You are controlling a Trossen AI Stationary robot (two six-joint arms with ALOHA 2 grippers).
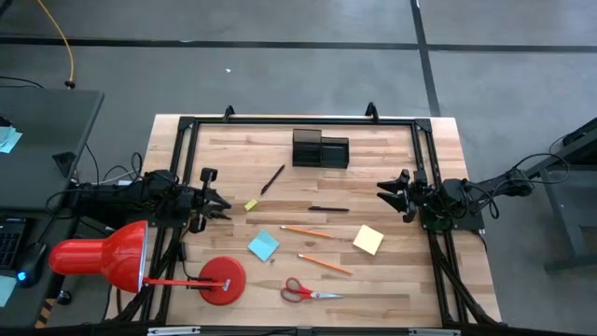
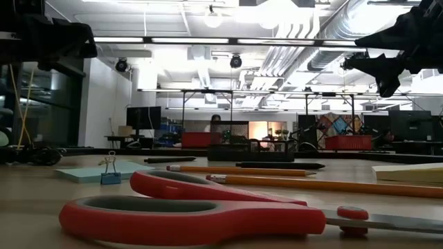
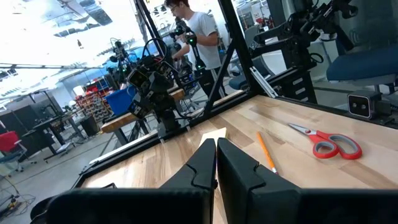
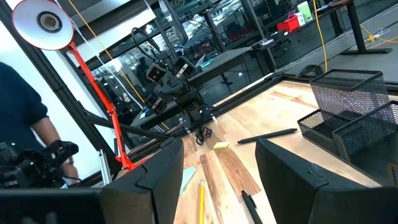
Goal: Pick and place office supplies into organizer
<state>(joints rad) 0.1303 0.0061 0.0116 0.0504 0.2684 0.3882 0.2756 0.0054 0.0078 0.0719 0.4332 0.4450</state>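
The black mesh organizer (image 1: 320,149) stands near the table's far edge. In front of it lie two black pens (image 1: 271,179) (image 1: 328,209), two orange pencils (image 1: 306,231) (image 1: 325,264), a blue pad (image 1: 263,246), a yellow pad (image 1: 368,240), a tiny yellow block (image 1: 250,204) and the red-handled scissors (image 1: 311,293). My left gripper (image 1: 227,207) hovers shut at the table's left side, just left of the yellow block. My right gripper (image 1: 382,191) hovers open at the right side, right of the nearer pen, its fingers wide apart in the right wrist view (image 4: 221,163).
A big red desk lamp (image 1: 112,257) stands at the near left corner on its round base (image 1: 222,280). A black metal frame (image 1: 303,121) runs around the table. A small binder clip (image 2: 109,171) sits near the blue pad. A person (image 3: 199,31) stands beyond the table.
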